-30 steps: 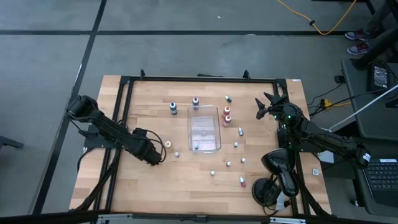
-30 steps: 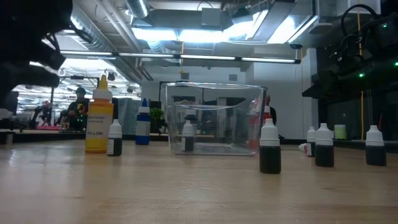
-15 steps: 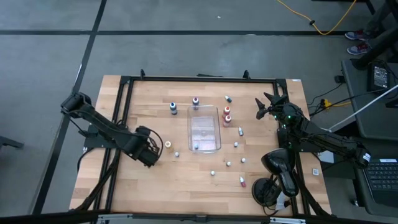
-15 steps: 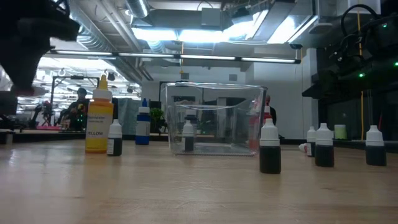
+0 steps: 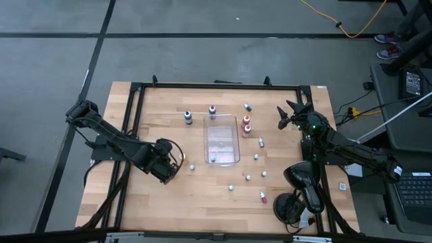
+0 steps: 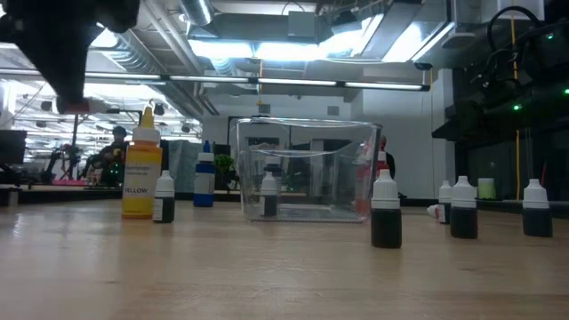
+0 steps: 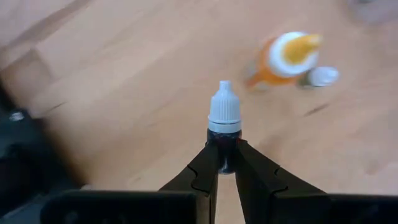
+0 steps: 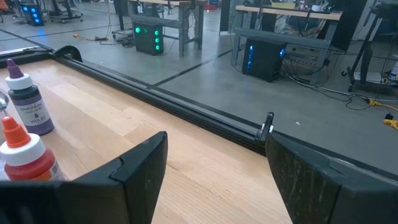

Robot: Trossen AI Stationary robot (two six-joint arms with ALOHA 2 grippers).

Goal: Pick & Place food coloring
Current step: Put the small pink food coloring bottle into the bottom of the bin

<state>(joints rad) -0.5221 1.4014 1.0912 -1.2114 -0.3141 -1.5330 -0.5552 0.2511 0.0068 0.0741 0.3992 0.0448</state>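
While the left gripper (image 7: 226, 163) clamps one small bottle (image 7: 224, 127) | right gripper (image 8: 214, 171) fingers apart, upper right | one clear tray (image 5: 222, 140) centre

Setting: robotics lab or industrial test hall. Wooden table (image 5: 175, 196) with a black metal frame (image 5: 202, 86) stands on a grey concrete floor marked with dark tape lines (image 5: 102, 34). A yellow cable (image 5: 337, 23) trails across the floor; a laptop (image 5: 413, 190) sits on a side bench. The low view shows exposed ceiling ducts (image 6: 160, 49), strip lighting (image 6: 293, 44) and further benches. The right wrist view shows equipment racks with green and blue indicator lights (image 8: 264, 59) (more workstations behind). A person (image 6: 114, 147) stands far off.
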